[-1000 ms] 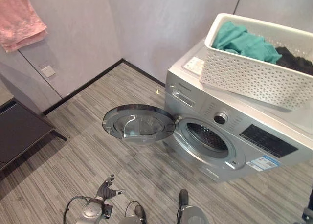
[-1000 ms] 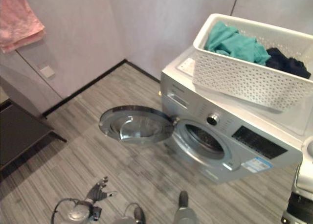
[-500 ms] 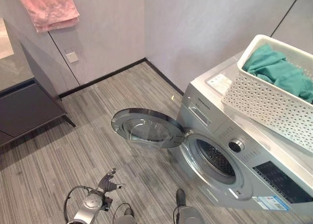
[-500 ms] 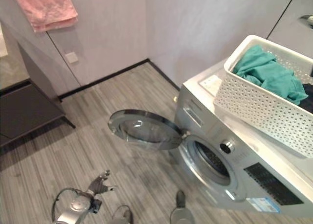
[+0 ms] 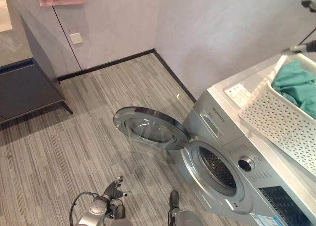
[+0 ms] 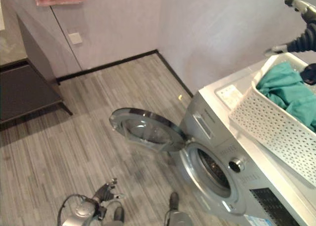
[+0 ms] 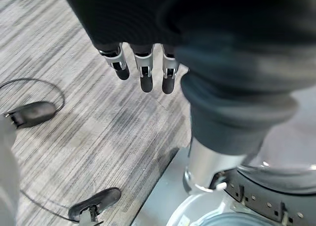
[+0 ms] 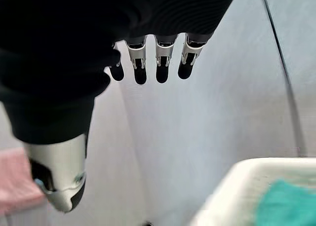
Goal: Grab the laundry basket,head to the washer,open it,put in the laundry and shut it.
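I see the white laundry basket (image 6: 276, 132) sitting on top of the washer (image 5: 256, 186). A teal cloth (image 6: 289, 95) lies inside the basket. My right hand (image 6: 303, 18) is up in the air above the far end of the basket. Its fingers (image 8: 163, 63) hang straight and loose, side by side, and touch nothing. The basket rim is below them, apart from the fingertips. The washer door (image 5: 150, 130) is swung wide open, so I can see into the round drum (image 5: 217, 168). My left hand (image 5: 112, 190) hangs low over the floor (image 5: 59, 137), its fingers (image 7: 143, 70) straight and holding nothing, well apart from the basket.
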`<state>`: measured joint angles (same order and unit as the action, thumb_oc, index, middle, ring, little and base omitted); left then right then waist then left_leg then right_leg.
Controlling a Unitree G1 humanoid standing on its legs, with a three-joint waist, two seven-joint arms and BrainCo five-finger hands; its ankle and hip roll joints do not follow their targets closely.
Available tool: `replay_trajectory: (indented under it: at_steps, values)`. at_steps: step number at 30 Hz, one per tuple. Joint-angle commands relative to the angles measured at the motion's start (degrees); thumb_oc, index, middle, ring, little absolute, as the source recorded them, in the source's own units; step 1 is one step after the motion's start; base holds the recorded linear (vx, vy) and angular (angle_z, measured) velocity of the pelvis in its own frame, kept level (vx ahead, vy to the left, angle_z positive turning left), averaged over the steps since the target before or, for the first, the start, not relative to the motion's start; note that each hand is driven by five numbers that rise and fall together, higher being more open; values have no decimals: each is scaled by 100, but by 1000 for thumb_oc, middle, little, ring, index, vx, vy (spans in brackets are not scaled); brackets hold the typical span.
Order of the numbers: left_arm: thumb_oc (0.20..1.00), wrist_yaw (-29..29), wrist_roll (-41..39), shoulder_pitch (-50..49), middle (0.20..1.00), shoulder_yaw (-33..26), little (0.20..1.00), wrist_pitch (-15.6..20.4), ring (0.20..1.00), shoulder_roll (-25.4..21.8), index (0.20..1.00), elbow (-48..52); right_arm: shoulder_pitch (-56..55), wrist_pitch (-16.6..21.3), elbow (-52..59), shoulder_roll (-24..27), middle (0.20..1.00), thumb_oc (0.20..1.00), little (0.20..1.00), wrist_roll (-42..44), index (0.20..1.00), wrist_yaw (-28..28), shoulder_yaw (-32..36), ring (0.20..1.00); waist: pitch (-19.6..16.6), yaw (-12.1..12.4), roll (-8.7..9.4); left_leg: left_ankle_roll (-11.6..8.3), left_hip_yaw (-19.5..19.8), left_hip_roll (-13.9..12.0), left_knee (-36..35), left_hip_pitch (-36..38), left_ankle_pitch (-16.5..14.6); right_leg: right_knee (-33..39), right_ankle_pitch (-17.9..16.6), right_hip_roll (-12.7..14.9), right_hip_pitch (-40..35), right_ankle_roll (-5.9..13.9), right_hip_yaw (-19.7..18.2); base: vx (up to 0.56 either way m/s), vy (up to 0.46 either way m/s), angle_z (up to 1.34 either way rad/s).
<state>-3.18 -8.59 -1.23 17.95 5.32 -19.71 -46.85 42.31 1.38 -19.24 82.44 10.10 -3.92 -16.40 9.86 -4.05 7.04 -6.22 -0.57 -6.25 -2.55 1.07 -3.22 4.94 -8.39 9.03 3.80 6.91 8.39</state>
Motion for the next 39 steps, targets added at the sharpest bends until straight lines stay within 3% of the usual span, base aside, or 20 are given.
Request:
replay_trajectory:
  at_steps: [1,4,6,9,12,17,28,39]
  values:
    - [1000,-69,-86,92,1000,66,1000,195,1000,-10,1000,-244,-262,137,-407,456,1000,1000,1000,171,1000,-18,515,1000,-175,34,84,87,-203,-156,-19,125,-118,-683,616,222,219,324,-58,26,-13,-5]
    - [1000,-85,-137,-17,1000,-50,1000,201,1000,62,1000,-493,-927,153,-694,630,1000,1000,1000,166,1000,-207,1011,1000,-209,-9,53,67,-301,-177,-103,206,-88,-647,629,188,225,323,-115,22,-6,-11]
    - [1000,-81,-153,-29,1000,-46,1000,207,1000,64,1000,-560,-945,151,-786,657,1000,1000,1000,128,1000,-243,997,1000,-208,11,47,70,-339,-176,-131,239,-82,-648,626,177,240,325,-150,10,10,-17]
    - [1000,-60,-189,-30,1000,29,1000,233,1000,62,1000,-636,-609,153,-1134,558,1000,1000,1000,22,1000,-286,554,1000,-207,59,39,82,-413,-174,-186,312,-81,-652,611,159,278,325,-215,8,13,-27]
    - [1000,-20,-329,-30,1000,52,1000,278,1000,80,1000,-543,469,127,-1491,319,1000,1000,1000,-143,1000,-372,-669,1000,-209,73,2,91,-473,-168,-213,339,-79,-622,578,152,293,323,-256,7,-3,-23]
    - [1000,-23,-464,-34,1000,153,1000,309,1000,153,1000,-403,1265,124,-1758,-34,1000,1000,1000,-389,1000,-414,-1629,1000,-184,96,-69,93,-451,-151,-207,315,-57,-526,553,162,252,311,-217,5,-4,-6]
    - [1000,-132,-465,-110,1000,312,1000,273,1000,238,1000,-375,1052,37,-2014,-379,1000,1000,1000,-779,1000,-759,-2083,1000,-103,184,-144,46,-333,-180,-226,161,45,-460,599,154,207,270,-60,1,-13,4]
    - [1000,-71,-618,-193,1000,153,1000,295,1000,114,1000,-236,1326,-69,-2832,-724,1000,1000,1000,-1484,1000,-1542,-3250,1000,196,428,-197,-6,-165,-223,-227,-271,247,-398,604,147,432,207,96,-18,-31,9]
